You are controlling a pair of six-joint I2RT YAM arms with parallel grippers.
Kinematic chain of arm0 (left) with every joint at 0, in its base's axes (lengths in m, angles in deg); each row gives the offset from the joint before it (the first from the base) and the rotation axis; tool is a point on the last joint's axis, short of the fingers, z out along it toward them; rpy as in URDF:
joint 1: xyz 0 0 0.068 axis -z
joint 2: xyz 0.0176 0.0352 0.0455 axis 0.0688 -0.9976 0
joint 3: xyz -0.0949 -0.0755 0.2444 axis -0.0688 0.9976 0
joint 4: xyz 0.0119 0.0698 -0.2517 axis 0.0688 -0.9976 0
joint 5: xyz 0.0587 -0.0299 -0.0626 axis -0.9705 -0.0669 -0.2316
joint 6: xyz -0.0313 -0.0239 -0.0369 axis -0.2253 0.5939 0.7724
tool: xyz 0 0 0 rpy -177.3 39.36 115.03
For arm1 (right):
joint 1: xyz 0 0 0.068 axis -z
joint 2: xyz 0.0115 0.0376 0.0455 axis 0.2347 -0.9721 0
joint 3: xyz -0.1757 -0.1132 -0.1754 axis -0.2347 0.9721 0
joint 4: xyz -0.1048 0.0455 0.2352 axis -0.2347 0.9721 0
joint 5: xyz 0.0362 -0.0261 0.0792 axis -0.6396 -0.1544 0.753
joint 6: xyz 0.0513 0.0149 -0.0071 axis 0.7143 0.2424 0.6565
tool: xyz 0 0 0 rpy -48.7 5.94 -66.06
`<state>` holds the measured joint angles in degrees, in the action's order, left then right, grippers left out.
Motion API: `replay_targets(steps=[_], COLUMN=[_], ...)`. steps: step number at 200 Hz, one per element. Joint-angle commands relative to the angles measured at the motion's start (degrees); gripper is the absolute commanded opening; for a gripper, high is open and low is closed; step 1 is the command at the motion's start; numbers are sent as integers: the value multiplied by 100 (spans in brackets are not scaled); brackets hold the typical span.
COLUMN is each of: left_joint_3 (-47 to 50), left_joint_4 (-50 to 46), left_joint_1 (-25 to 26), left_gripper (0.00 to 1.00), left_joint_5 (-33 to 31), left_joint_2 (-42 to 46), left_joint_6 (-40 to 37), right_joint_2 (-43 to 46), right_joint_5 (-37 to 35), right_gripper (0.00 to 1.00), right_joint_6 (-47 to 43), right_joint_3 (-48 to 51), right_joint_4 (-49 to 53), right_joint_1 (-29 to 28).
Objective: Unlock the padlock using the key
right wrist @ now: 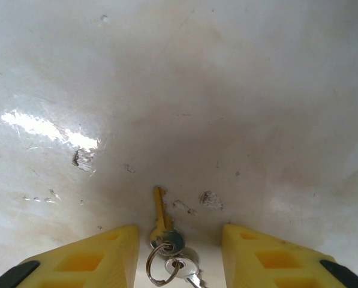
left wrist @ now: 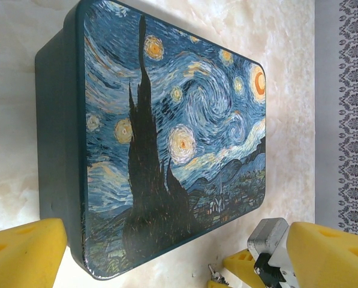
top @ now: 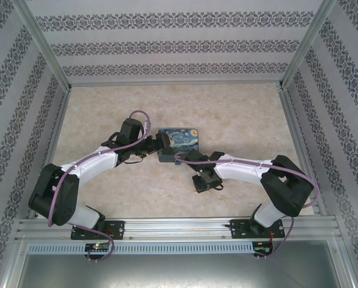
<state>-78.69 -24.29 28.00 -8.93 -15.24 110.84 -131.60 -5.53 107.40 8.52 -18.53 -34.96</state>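
Observation:
The key [right wrist: 160,211] lies flat on the table, a thin brass-coloured blade with a silver head, joined by a ring to a second silver key [right wrist: 187,270]. My right gripper [right wrist: 179,233] is open and low over the table, its yellow fingers [right wrist: 101,252] on either side of the key's head without touching it. The key ring [left wrist: 213,277] also shows in the left wrist view, beside a yellow right finger [left wrist: 241,264]. My left gripper [left wrist: 176,240] is open at the near corner of the night-sky tin box [left wrist: 167,138]. The padlock is out of view.
The tin box [top: 180,139] sits mid-table with the left gripper [top: 165,146] against its left end and the right gripper [top: 204,180] just in front of it. Patterned walls with metal posts [top: 47,48] enclose the table on three sides.

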Motion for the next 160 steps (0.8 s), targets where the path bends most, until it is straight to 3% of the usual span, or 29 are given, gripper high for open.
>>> replay_targets(steps=[1,90,133,160], left_joint_3=[-91,-84,-66,-43], left_joint_4=[134,183,213,218], left_joint_1=[73,72,72,82], left_gripper=[95,95,95,95], left_joint_5=[79,93,89,88], left_joint_2=[-47,-100,-115,-133], left_joint_6=[63,105,132,142], right_joint_2=[24,444,216,-84], right_joint_5=[-14,119,71,79], right_gripper=[40,37,36,30], right_joint_6=[80,296,243,238], right_joint_3=[75,448,415,292], right_joint_4=[-29,-126,-271,-422], right_joint_1=[-47,-50,-51,-51])
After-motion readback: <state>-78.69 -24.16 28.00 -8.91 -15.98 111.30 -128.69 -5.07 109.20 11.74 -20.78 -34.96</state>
